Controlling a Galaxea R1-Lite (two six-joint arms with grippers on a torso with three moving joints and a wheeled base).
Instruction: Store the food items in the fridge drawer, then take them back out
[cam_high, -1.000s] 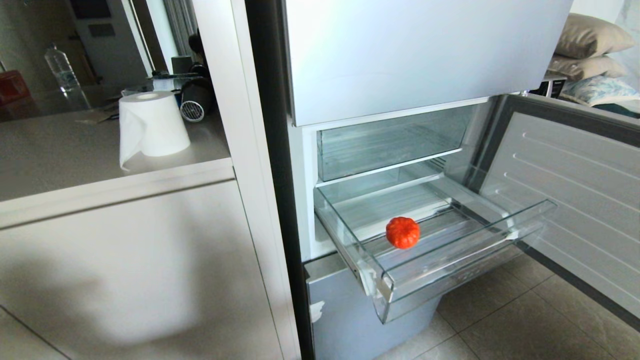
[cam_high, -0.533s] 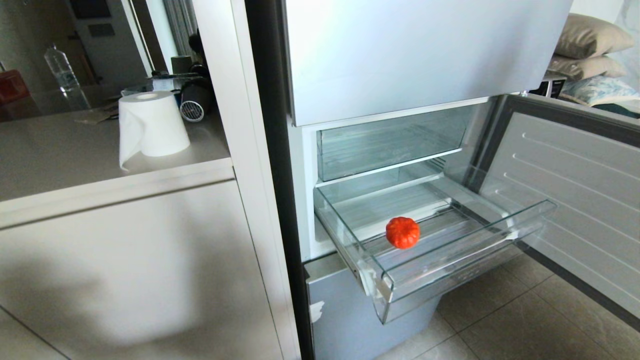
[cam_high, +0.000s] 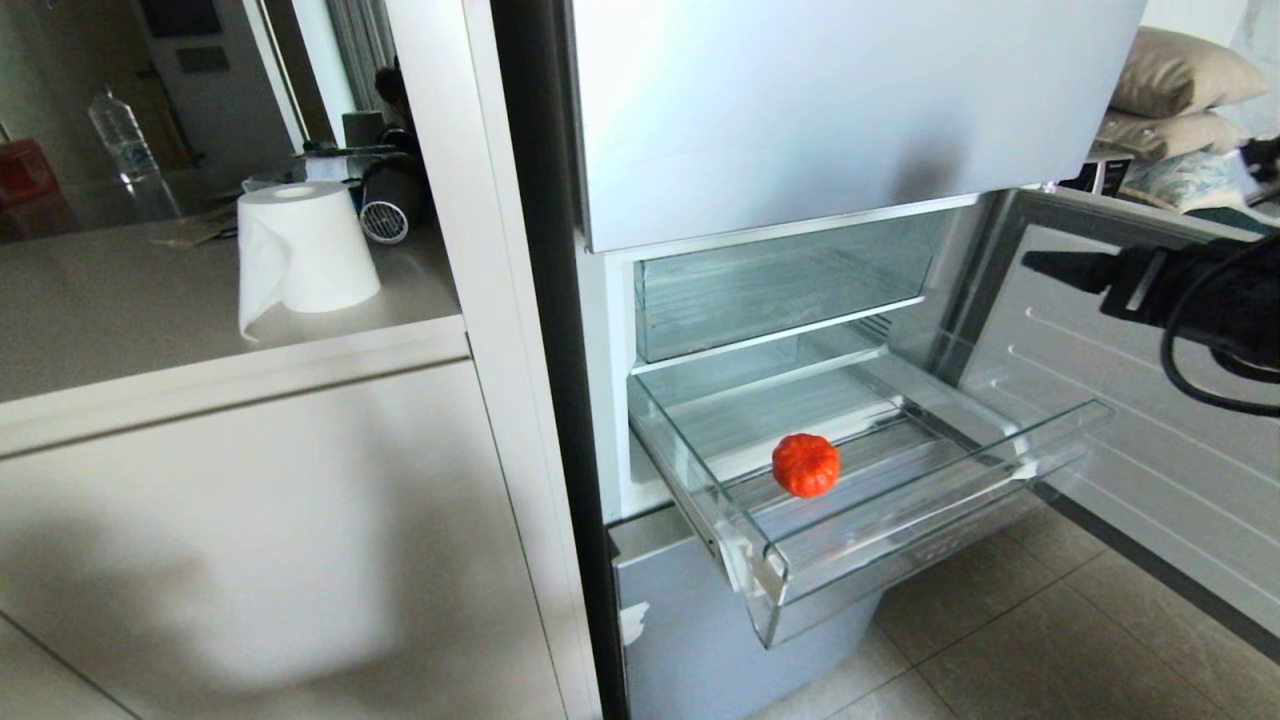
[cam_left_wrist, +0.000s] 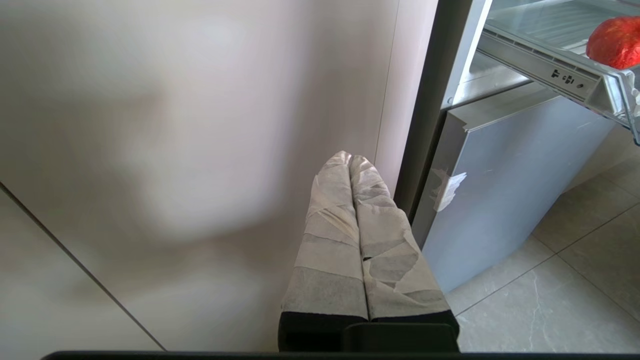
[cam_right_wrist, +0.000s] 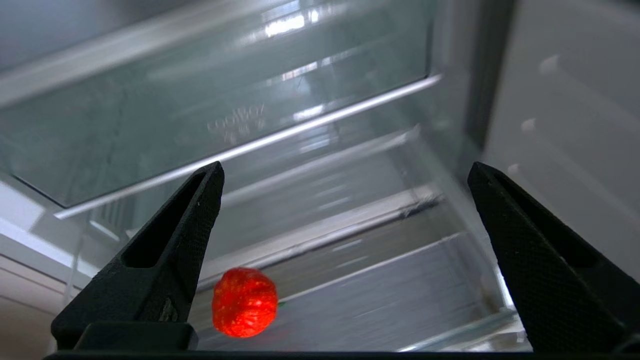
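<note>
Now your right end effector (cam_right_wrist: 345, 185) is hanging released, fingers spread wide, above and right of the glossy orange-red ribbed ball (cam_high: 806, 465), which is lying well apart from it in the pulled-out clear plastic fridge drawer (cam_high: 930, 520).

food item (cam_high: 805, 465) in fridge drawer (cam_high: 930, 520) | clear bin (cam_high: 780, 285) above | paper roll (cam_high: 300, 250) left on counter (cam_high: 130, 330)
</note>
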